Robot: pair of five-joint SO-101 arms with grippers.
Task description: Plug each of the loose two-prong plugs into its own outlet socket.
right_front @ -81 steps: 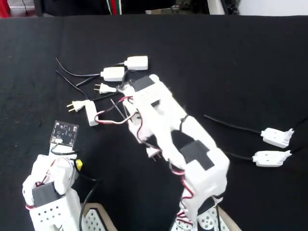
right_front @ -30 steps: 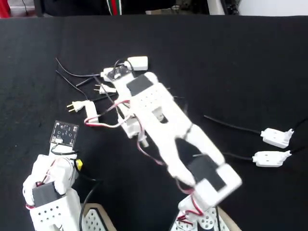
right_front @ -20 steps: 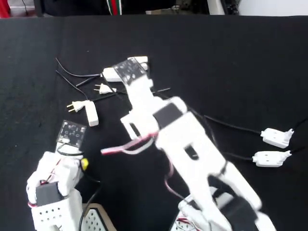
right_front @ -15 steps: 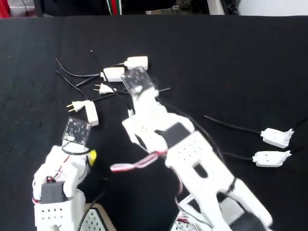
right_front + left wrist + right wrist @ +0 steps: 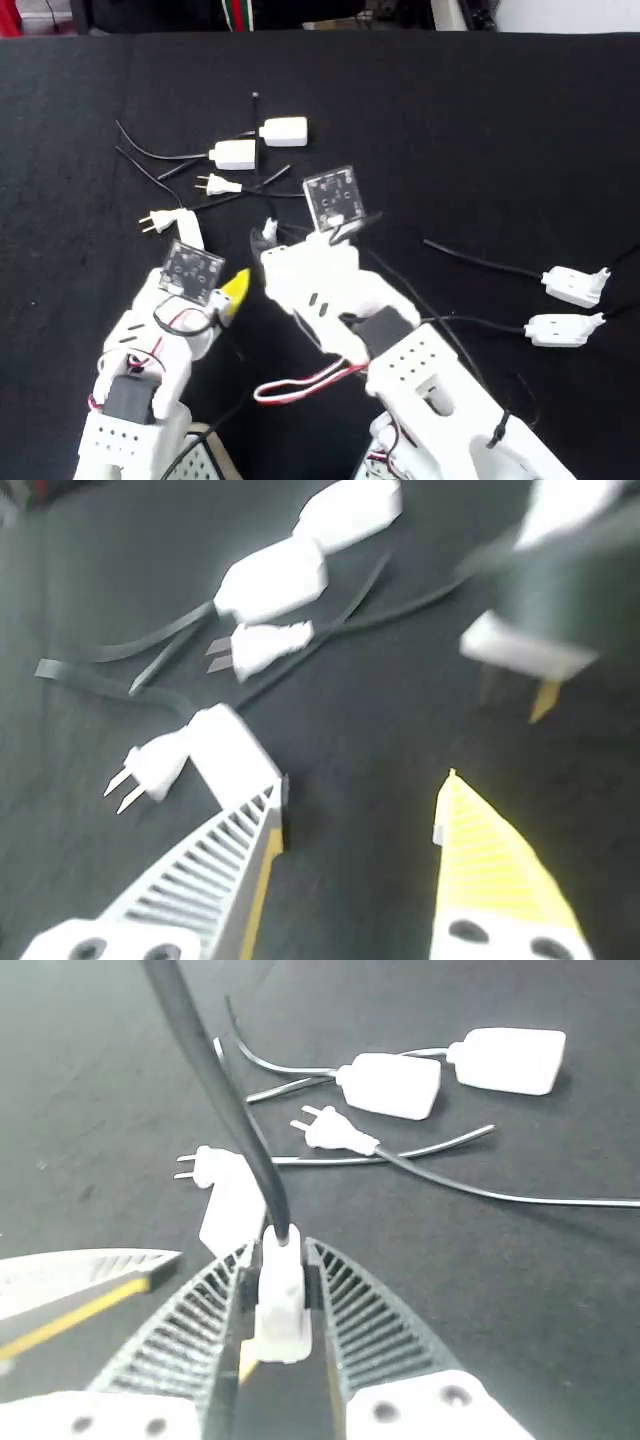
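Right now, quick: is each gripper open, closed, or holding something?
Left gripper: open, holding nothing.
Right gripper: closed on a white plug.

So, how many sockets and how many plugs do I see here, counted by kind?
Outlet sockets: 5
Loose plugs lying free: 2
Cord end in the right jaws, prongs hidden: 1
Total: 8
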